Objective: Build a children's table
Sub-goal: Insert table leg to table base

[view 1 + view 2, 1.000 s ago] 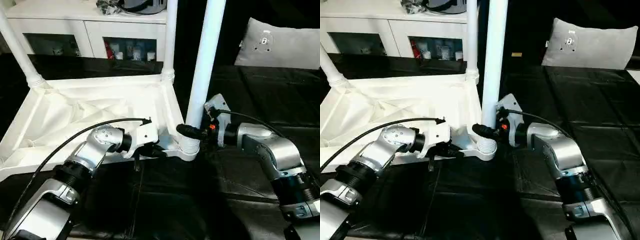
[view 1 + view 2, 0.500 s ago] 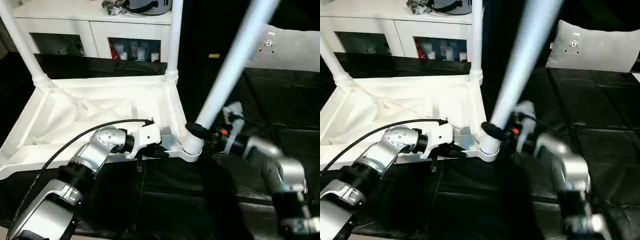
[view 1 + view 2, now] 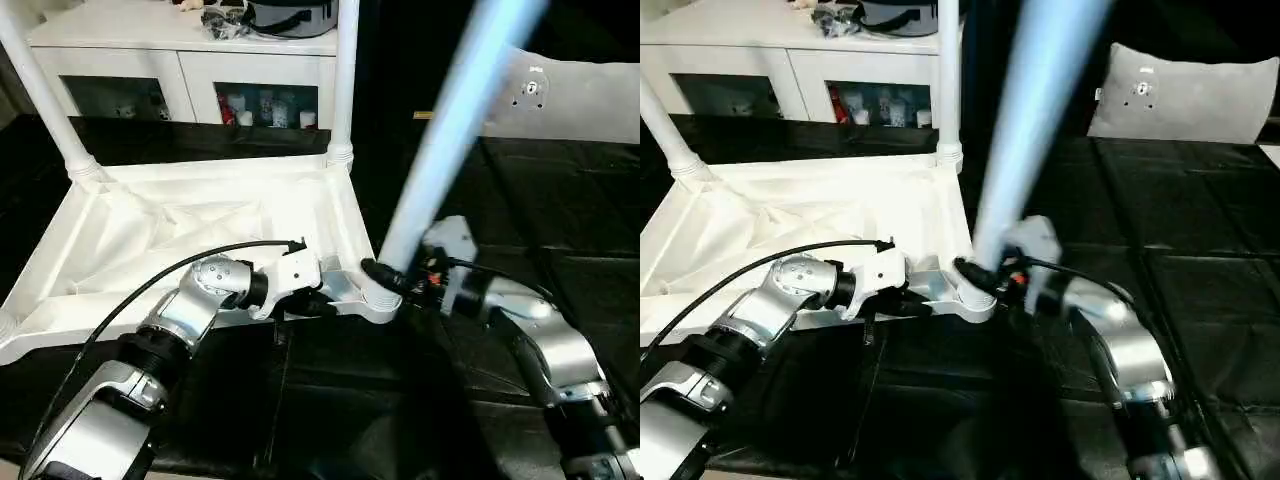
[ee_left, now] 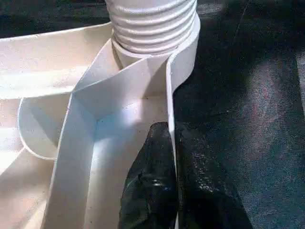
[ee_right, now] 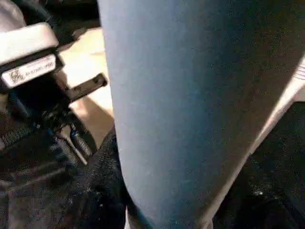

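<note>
Tabletop (image 3: 190, 235) lay underside up across the left and centre of the head-camera frame, on black floor covering (image 3: 500, 180). Two legs (image 3: 343, 80) stood seated in the far corner sockets, upper left and upper centre. Third leg (image 3: 455, 120) leaned toward the upper right, foot at the near right corner socket (image 3: 375, 298), lower centre.

Left gripper (image 3: 318, 298) sat at lower centre, clenched on the tabletop's near rim. Seen in the left wrist view: thin white rim wall pinched between the two black fingers (image 4: 147, 191), one inside the tray, one outside, just beside the ribbed socket collar.

Right gripper (image 3: 385, 278) sat just right of centre, fingers closed on the leaning leg close above the socket. One black finger (image 3: 378, 272) crossed the front of the tube. In the right wrist view, leg surface pressed close to the camera.

White cabinet (image 3: 200, 60) with glass doors stood at upper left; grey cushion (image 3: 570, 100) at upper right.

Small white label on the left gripper body noted in the right wrist view (image 5: 28, 71); print not readable. No other legible writing.
</note>
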